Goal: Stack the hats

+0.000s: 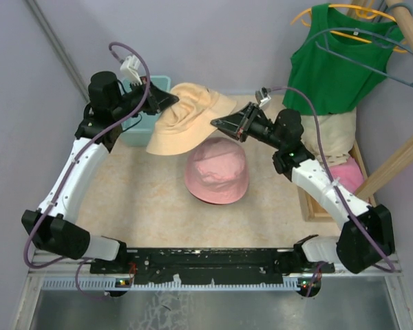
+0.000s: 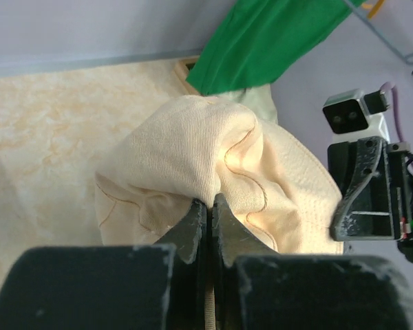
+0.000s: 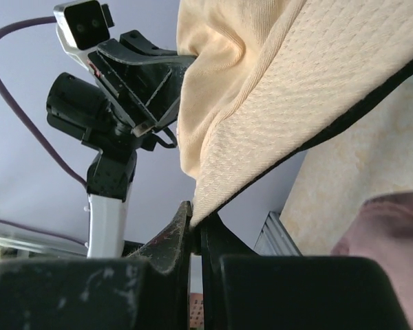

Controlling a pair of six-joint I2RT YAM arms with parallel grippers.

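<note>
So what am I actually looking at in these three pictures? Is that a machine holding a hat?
Yes. It is a robot with two arms bolted at the near edge of a table. The wide picture comes from a camera above and behind the arms. The two close-ups come from small cameras on the wrists, each looking along that arm's own fingers. Each arm ends in a two-finger hand. The left hand and the right hand are both shut on the beige hat, one pinching each side, so it hangs between them off the table. Close by, a pink hat lies on the table. Further back are a teal basket and a green top on a hanger.
</note>
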